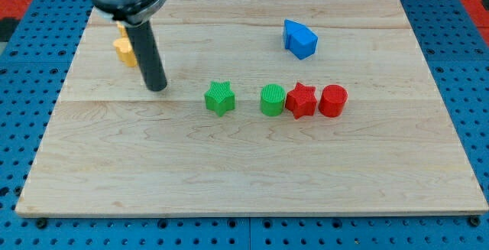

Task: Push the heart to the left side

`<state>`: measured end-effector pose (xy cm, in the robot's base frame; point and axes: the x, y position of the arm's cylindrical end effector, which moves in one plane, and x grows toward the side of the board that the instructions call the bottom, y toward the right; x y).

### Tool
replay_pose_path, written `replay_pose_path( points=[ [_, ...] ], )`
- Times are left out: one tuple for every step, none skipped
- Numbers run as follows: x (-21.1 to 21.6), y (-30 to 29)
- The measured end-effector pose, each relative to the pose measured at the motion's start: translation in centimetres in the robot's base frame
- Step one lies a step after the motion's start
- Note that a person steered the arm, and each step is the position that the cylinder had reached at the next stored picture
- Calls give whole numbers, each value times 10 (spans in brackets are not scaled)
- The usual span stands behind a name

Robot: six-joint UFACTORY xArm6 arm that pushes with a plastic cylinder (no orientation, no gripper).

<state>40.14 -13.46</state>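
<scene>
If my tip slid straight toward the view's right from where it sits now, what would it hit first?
Probably the green star. My tip sits to its left in the view, at nearly the same height, with bare board between. The line is slightly higher than the star's middle, so contact may be glancing.

Blue cube: solid blue, with a lighter flat top face and darker side walls. Its outline reads as a cube. It lies flat on the table, towards the view's top and right of centre, right beside a blue triangle.
</scene>
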Motion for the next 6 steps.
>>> replay_pose_path(
  points=[
    [-39, 2],
    [-39, -34],
    [-40, -55],
    [-38, -55],
    [-34, -12],
    [-23, 95]
  ],
)
